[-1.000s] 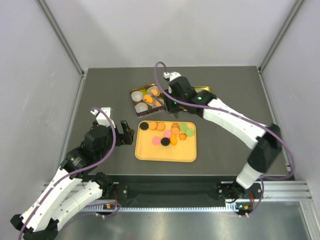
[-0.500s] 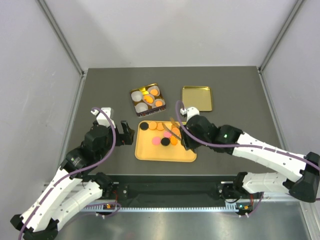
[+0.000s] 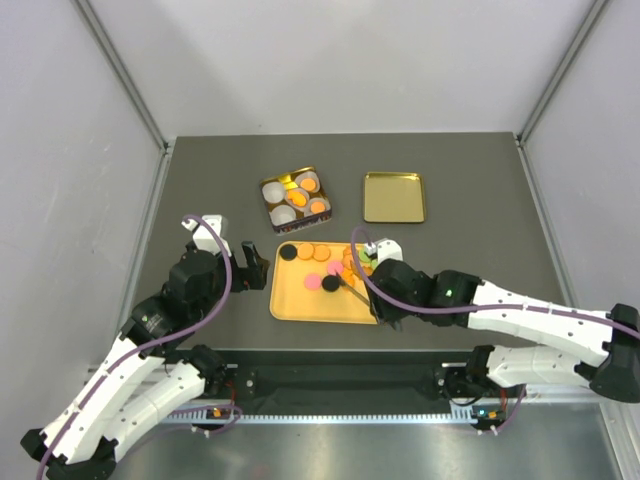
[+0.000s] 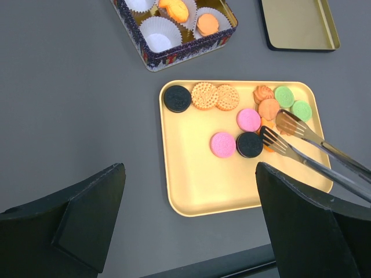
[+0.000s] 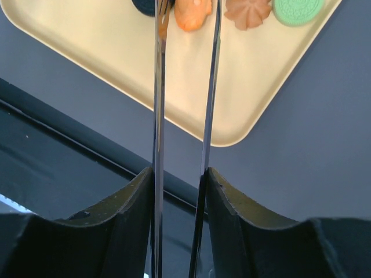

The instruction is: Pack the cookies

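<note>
The cookies (image 3: 330, 268) lie on a yellow tray (image 3: 310, 305): orange, pink (image 4: 249, 119), green (image 5: 298, 8) and black ones. More orange cookies sit in paper cups in a tin (image 3: 295, 197). My right gripper (image 3: 388, 295) is shut on metal tongs (image 4: 301, 145). The tong arms (image 5: 157, 116) run out between its fingers (image 5: 179, 174). The tong tips stand apart over the orange cookies beside a black one (image 4: 250, 145), and I see nothing pinched between them. My left gripper (image 3: 250, 265) hangs open left of the tray, empty (image 4: 190, 174).
A gold lid (image 3: 393, 196) lies right of the tin at the back. The tin (image 4: 174, 23) also holds empty white paper cups. The table's near edge and a black rail (image 5: 69, 133) run just below the tray.
My right arm has swung from above the tin back to the near right of the tray, bringing the tongs over the tray's cookies. The left arm has stayed still.
</note>
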Robot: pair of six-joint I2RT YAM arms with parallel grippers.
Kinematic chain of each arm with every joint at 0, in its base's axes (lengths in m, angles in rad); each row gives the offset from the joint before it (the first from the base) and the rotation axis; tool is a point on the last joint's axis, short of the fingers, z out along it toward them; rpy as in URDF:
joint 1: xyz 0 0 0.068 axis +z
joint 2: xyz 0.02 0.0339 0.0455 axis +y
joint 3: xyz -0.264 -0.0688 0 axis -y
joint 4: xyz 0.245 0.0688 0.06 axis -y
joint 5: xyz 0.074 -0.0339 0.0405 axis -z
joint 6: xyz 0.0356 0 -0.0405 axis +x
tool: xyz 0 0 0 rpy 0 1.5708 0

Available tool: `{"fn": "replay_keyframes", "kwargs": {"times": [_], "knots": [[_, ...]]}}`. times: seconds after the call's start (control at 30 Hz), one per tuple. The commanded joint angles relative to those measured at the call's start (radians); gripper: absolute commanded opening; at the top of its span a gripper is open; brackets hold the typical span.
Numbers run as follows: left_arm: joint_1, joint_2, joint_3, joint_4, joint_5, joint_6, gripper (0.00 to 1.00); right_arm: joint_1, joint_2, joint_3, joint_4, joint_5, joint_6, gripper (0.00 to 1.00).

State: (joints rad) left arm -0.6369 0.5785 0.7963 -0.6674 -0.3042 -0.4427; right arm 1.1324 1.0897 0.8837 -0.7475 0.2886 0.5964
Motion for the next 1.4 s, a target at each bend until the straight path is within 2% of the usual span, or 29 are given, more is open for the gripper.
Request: {"fn": "replay_keyframes", "kwargs": {"times": [0.0, 0.9, 1.37], "knots": [[-0.003, -0.008, 0.001, 0.014, 0.005, 0.004, 0.99, 0.029, -0.030, -0.011, 0.017, 0.037, 0.043, 0.39], [-0.003, -0.008, 0.001, 0.015, 0.004, 0.004, 0.99, 0.055, -0.090, -0.046, -0.024, 0.055, 0.077, 0.40], [-0.003, -0.011, 0.001, 0.012, -0.001, 0.002, 0.99, 0.055, -0.033, -0.048, -0.004, 0.032, 0.049, 0.40]]}}
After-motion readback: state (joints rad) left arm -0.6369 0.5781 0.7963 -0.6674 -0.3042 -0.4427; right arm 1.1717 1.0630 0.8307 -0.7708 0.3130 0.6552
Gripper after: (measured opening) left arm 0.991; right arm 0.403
